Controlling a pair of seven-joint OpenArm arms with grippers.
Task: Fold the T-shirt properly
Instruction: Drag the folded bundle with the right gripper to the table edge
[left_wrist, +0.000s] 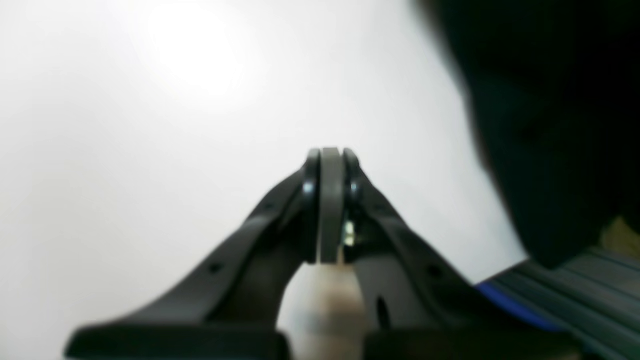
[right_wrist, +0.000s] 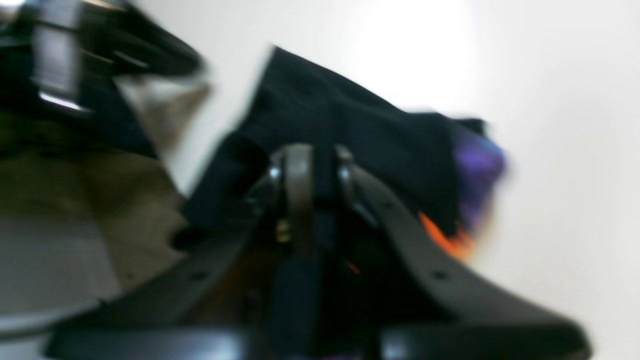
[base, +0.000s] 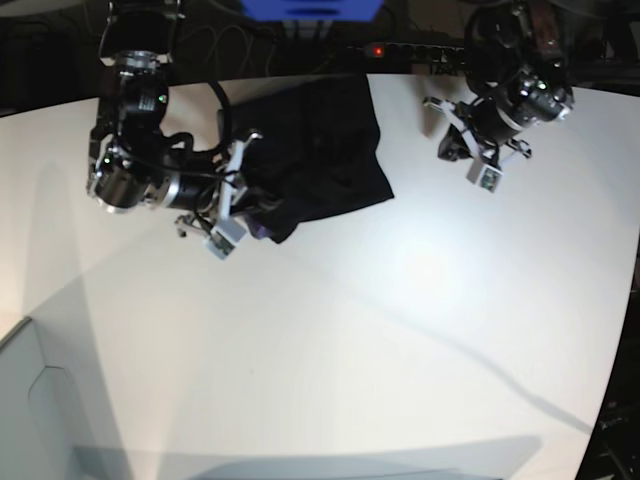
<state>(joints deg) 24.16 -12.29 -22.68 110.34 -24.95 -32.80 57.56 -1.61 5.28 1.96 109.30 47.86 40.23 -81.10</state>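
- Left wrist view: black left gripper (left_wrist: 330, 155) pressing its jaws together on nothing, over bare white table (left_wrist: 150, 150).
- Right wrist view: right gripper (right_wrist: 312, 152) nearly shut, empty, above the soft black cotton T-shirt (right_wrist: 360, 130).
- Base view: lying bunched at the far table edge; folding looking barely begun.

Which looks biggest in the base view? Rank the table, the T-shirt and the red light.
1. Broad white table, largest.
2. Crumpled black cotton T-shirt.
3. Small red indicator light at the back, smallest; it sits farther from the camera.
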